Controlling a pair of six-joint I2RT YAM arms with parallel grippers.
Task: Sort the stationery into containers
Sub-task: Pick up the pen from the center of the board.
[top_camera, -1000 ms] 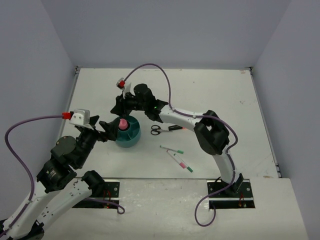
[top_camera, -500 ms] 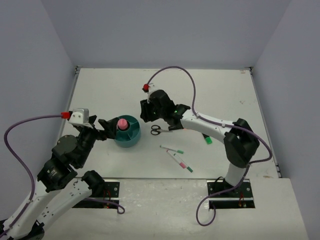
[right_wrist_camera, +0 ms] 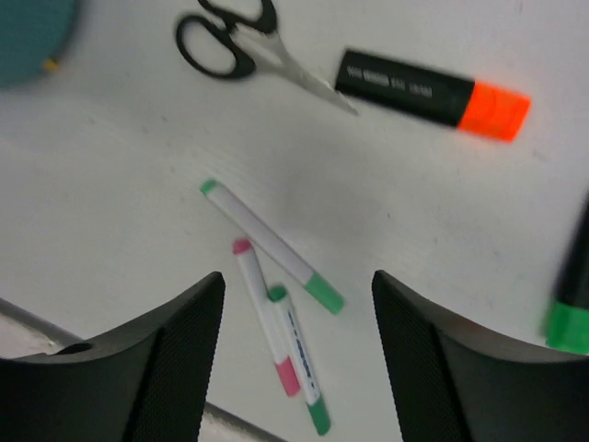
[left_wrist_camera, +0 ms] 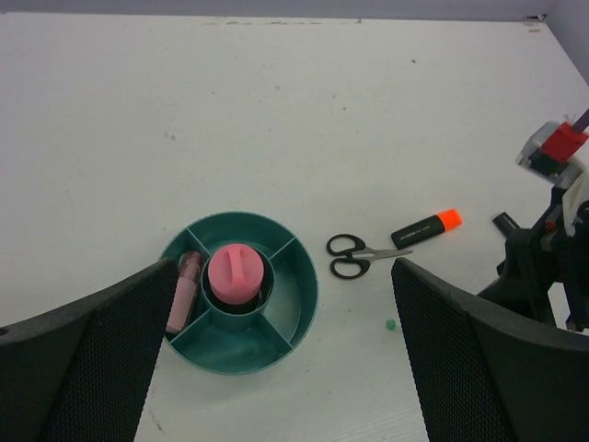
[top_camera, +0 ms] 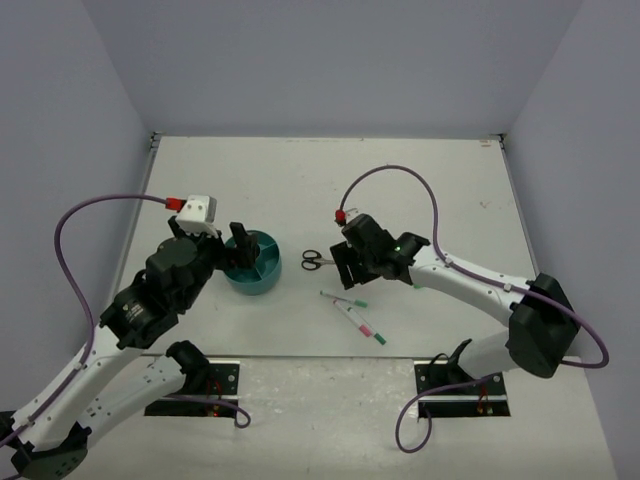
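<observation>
Right arm's off the round teal plastic organizer (left_wrist_camera: 232, 343) now. A sec ago it was hunched right over it, and it's swung back across the white tabletop (top_camera: 420, 180) to the loose stuff. Right hand (right_wrist_camera: 296, 281) has spread its fingers on the way, nothing btwn them, so a fresh pick looks likely. It hangs pointing down over three thin white pens (right_wrist_camera: 271, 247), w/ the black-handled scissors (right_wrist_camera: 241, 44) and the black highlighter with orange cap (right_wrist_camera: 431, 92) just beyond; a green-capped black highlighter (right_wrist_camera: 569, 304) peeks in at the edge. Left arm's shifted too: left hand (left_wrist_camera: 283, 269) hovers above the organizer, fingers wide apart, holding nothing. Inside, a pink tube (left_wrist_camera: 184, 293) lies in one outer compartment, a pink round cap (left_wrist_camera: 237, 272) stands in the centre well, other compartments bare. So prob two items sorted, six left out by my count, all apart from the organizer, the scissors nearest to it.
</observation>
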